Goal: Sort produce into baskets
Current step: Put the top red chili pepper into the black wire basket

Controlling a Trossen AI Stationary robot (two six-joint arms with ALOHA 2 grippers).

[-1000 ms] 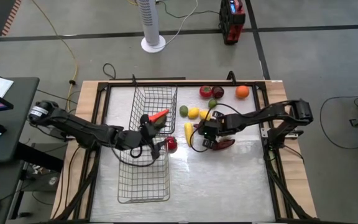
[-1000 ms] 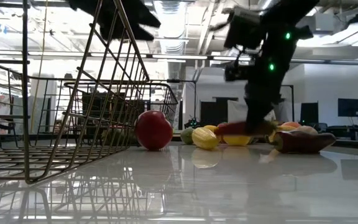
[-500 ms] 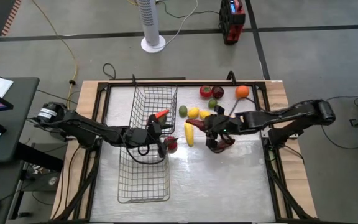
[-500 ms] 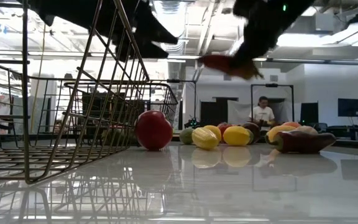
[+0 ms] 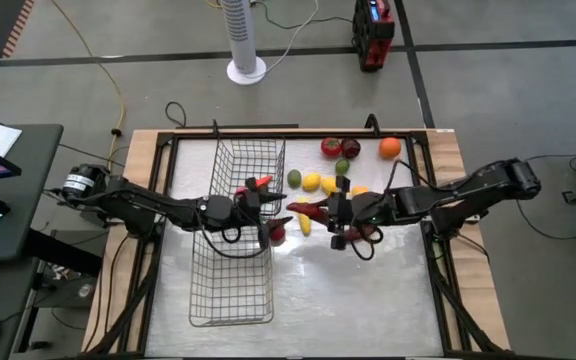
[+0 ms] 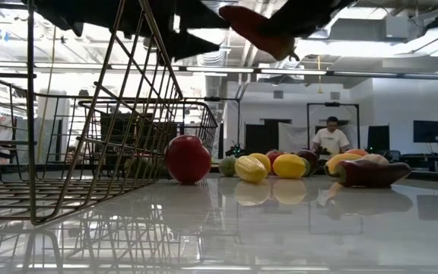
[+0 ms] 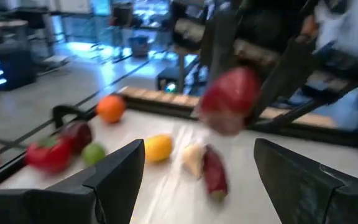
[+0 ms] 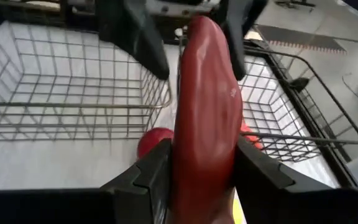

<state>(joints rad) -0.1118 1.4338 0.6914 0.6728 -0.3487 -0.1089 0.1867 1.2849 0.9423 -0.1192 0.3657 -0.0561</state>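
Two silver wire baskets stand on the table's left half, one far and one near, with an orange carrot in the far one. My right gripper is shut on a long dark red pepper, high above the table just right of the baskets. My left gripper is open and empty above the baskets' right walls, and its fingers stand either side of the pepper's far tip. A red apple rests on the table against the near basket's outer right wall. My right gripper pinches the pepper's rear part between its two fingers. It comes level from the table's right side. The pepper runs along the fingers and sticks out past them toward the left gripper. It is lifted clear of the table.
Loose produce lies at the table's far middle: tomato, orange, lemons, limes, a yellow corn. A second dark red pepper lies on the table. The near half right of the baskets is bare. A person stands far behind.
My right gripper has lifted the dark red pepper off the table and carried it up and toward the table's left, to the baskets' right walls. My left gripper has moved right toward it, staying open.
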